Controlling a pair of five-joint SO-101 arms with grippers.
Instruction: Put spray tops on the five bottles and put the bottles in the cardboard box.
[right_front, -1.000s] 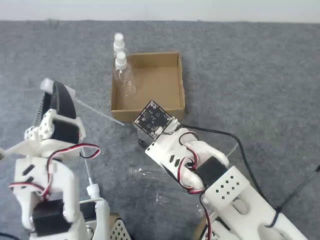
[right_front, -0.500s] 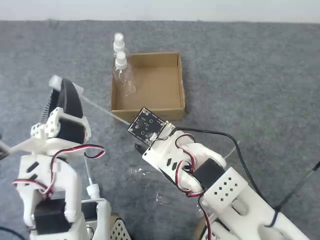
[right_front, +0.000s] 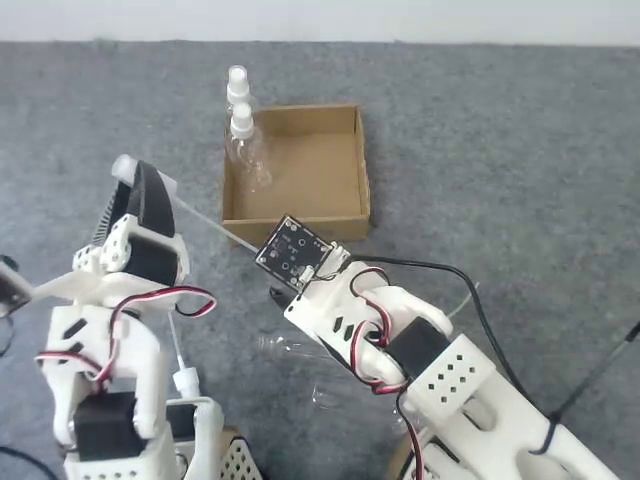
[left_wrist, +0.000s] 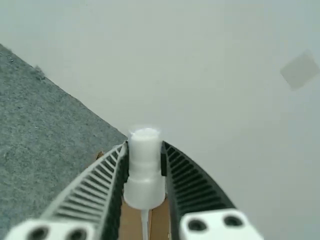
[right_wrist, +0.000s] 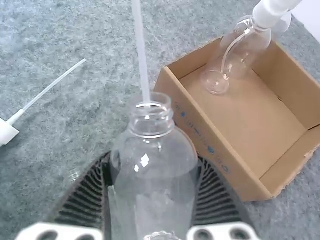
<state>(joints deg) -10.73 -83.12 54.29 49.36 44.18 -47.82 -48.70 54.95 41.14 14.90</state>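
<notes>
Right gripper (right_wrist: 154, 172) clamps the bottle (right_wrist: 152, 137) so my left gripper (left_wrist: 144, 149), pinching a spray top (left_wrist: 145, 175), can feed its tube (right_wrist: 140, 60) in.

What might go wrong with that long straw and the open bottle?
1. The thin tube of the spray top in the left gripper meets the mouth of the bottle at a slant. It might bend or slide off the rim instead of going in.
2. The right gripper holds the bottle close beside the cardboard box. A hard push on the top might tip the bottle against the box wall.
</notes>
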